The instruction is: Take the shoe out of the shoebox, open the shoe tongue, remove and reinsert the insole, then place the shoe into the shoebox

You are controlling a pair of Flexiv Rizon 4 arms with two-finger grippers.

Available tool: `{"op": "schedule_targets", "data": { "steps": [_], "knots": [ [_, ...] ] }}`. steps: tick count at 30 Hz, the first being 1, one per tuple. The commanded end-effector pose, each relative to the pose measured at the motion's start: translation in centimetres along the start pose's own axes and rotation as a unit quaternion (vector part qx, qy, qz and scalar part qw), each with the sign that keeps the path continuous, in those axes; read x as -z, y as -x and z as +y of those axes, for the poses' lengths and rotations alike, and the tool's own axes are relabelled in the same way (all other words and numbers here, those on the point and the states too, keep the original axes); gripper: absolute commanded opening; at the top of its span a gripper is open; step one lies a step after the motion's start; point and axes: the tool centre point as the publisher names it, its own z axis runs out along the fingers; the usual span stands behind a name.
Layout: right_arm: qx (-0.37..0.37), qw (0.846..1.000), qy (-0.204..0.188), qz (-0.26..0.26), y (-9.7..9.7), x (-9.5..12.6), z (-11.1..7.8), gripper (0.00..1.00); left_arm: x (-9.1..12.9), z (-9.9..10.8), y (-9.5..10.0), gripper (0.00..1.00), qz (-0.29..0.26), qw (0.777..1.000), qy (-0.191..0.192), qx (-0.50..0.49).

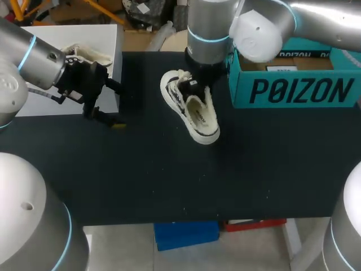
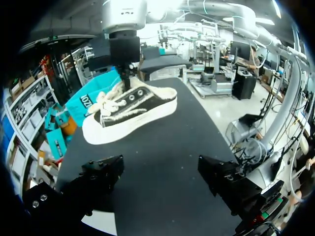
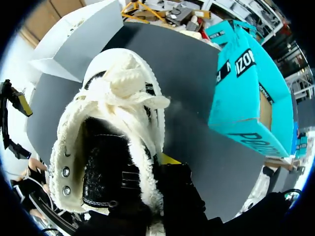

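A black-and-cream shoe (image 1: 194,110) hangs in the air above the middle of the black table (image 1: 169,180), its sole turned toward my left arm. My right gripper (image 1: 194,84) holds its upper from above by the laces. In the right wrist view the right gripper (image 3: 165,164) is shut on the fleecy side edge of the shoe (image 3: 113,123), beside the black tongue (image 3: 108,182). My left gripper (image 1: 115,104) hangs open and empty near the table's left edge. In the left wrist view the left gripper (image 2: 160,169) faces the shoe (image 2: 128,110) from a distance. The teal shoebox (image 1: 293,84) stands open at the back right.
A white box (image 1: 73,56) with something cream in it sits at the back left, just behind my left gripper. The teal shoebox (image 3: 246,88) stands close beside my right arm.
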Motion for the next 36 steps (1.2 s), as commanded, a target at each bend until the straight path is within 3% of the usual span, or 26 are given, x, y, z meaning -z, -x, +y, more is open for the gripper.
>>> {"op": "schedule_targets", "data": {
  "steps": [1, 3, 25, 36],
  "knots": [
    [0.375, 0.926, -0.021, -0.035, 2.5, 13.1, 0.3, 0.00, -0.1, 0.1, 0.0, 1.00, 0.000, 1.000, 0.001, 0.000],
    [0.476, 0.877, -0.052, -0.033, 3.1, 15.1, 0.2, 0.00, -0.1, 0.1, 0.0, 1.00, 0.000, 1.000, 0.001, 0.000],
    [0.476, 0.877, -0.052, -0.033, 3.1, 15.1, 0.2, 0.00, -0.1, 0.1, 0.0, 1.00, 0.000, 1.000, 0.001, 0.000],
    [0.461, 0.883, -0.063, -0.053, 12.5, 13.0, 0.3, 0.00, -0.1, 0.1, 0.0, 1.00, 0.000, 1.000, 0.001, 0.000]
  ]
}}
